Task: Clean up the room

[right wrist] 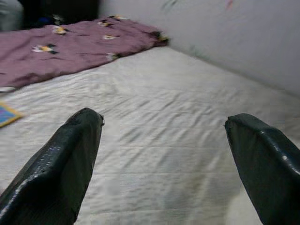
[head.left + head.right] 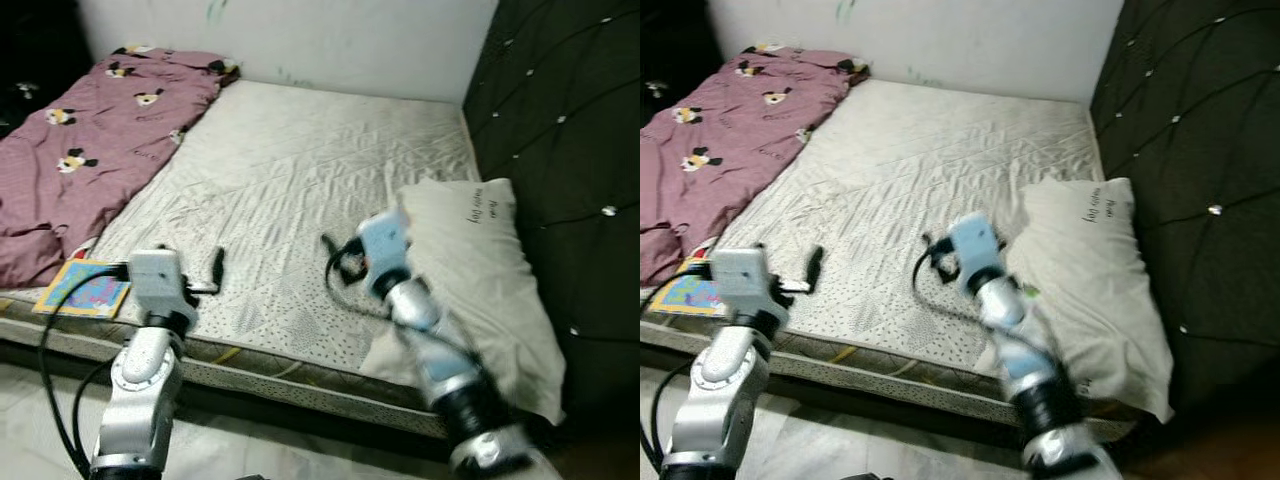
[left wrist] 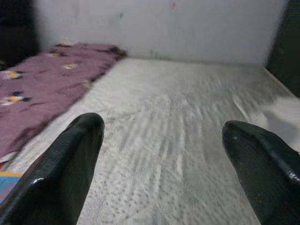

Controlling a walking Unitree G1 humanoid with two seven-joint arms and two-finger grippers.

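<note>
Grippers, left (image 3: pixel 159 164) and right (image 1: pixel 164 159), hover over the mattress (image 2: pixel 300 180), fingers spread apart (pillow (image 2: pixel 480 270) beside the right).

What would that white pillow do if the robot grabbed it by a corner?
The pillow would probably sag and fold, since it looks soft and creased. It seems light for its bulk. Part of it overhangs the mattress edge, so a push might slide it off.

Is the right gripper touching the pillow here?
No. In the left eye view the right gripper sits just beside the pillow, blurred. The right wrist view shows its fingers spread above the mattress.
</note>
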